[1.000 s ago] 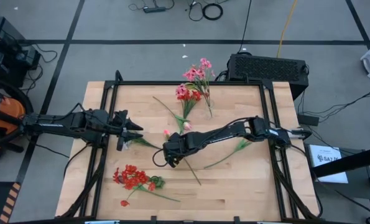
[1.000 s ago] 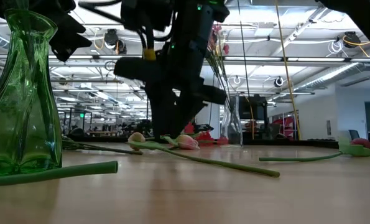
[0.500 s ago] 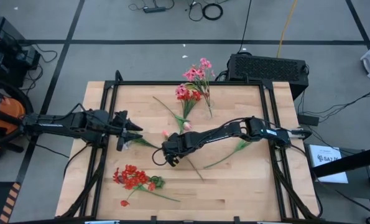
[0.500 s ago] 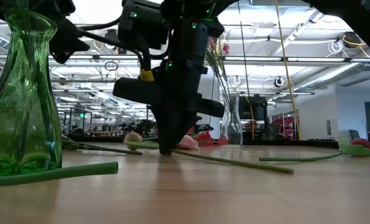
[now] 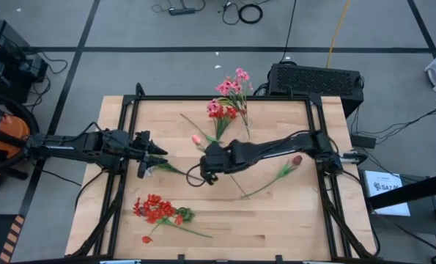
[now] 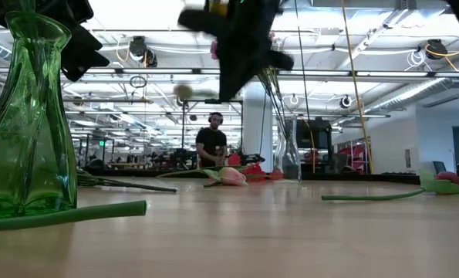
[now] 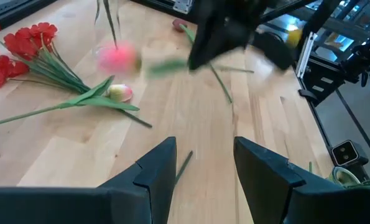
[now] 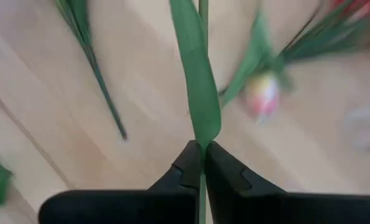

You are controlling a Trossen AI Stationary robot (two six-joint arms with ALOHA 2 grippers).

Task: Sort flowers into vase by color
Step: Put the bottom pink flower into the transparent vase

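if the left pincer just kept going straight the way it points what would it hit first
Probably the bare table or a stem lying on it ahead of the open left pincer; the right pincer, shut on a pink tulip stem, is farther on. Depth is uncertain.

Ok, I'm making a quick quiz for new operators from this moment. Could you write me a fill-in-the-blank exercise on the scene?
1. The right gripper is shut on a flower's green ____.
2. The flower it holds, the pink tulip, is ____ the table, not lying on it.
3. The left gripper has its fingers ____ and holds nothing.
4. The glass vase in the low view is ____ in colour.

Missing words: stem; above; open; green
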